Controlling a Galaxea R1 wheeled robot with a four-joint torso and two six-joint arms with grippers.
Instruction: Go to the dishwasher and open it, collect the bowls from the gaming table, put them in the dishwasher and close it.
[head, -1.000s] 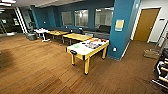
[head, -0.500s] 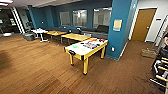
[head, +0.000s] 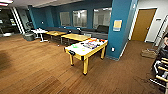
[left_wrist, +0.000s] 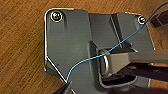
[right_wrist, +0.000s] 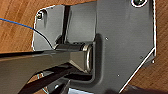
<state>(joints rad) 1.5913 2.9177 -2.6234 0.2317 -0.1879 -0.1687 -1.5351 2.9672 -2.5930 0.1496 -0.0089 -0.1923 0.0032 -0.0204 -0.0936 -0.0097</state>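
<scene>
The gaming table (head: 86, 48), white-topped on yellow legs, stands at centre frame beside the blue pillar (head: 120, 27); a green bowl (head: 74, 46) sits on it, the boards behind too blurred to read. Whether either pincer is wide or narrow cannot be told. Wood floor (head: 37, 70) surrounds

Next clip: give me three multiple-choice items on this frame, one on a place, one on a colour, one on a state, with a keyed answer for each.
1. Where does the green bowl sit?
A. on the white-topped gaming table
B. on the floor
C. on a sofa

2. What colour are the gaming table's legs?
A. blue
B. yellow
C. black

3. The wooden door at the right is
A. wide open
B. off its hinges
C. shut

Answers: 1 A, the bowl rests on the white top near the game boards. 2 B, the frame and legs are yellow. 3 C, the door sits flat in its frame.
</scene>
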